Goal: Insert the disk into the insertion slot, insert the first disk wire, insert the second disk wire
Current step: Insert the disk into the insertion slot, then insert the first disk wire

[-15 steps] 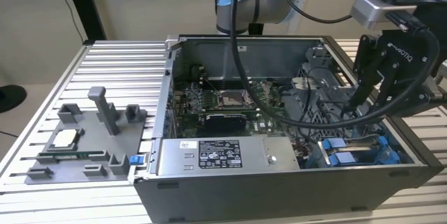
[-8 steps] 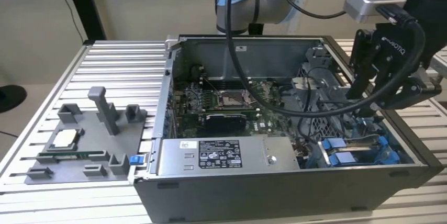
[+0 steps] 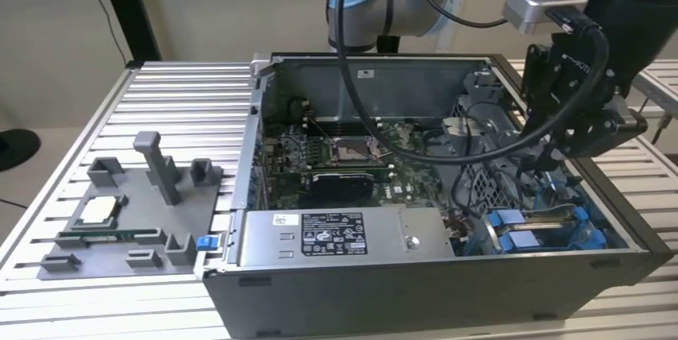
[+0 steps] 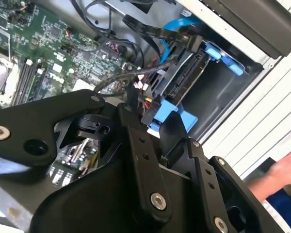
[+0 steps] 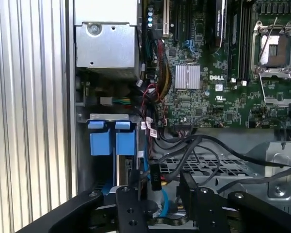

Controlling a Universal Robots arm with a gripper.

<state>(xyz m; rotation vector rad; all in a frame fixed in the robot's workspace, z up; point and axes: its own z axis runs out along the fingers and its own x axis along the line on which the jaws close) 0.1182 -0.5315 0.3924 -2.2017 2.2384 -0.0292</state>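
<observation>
Blue-framed disk (image 4: pixel 185 76) sits inside the insertion slot (image 4: pixel 222 93); pincer (image 4: pixel 156 117) stands parted beside it.

– Soft, even light; the ribbed bench (image 3: pixel 159 94) comes out pale and bright, faint glare on its slats.
– Dimmer inside the case (image 3: pixel 424 292), though. The black tool (image 4: pixel 150 114) is mostly flat shadow.
</observation>
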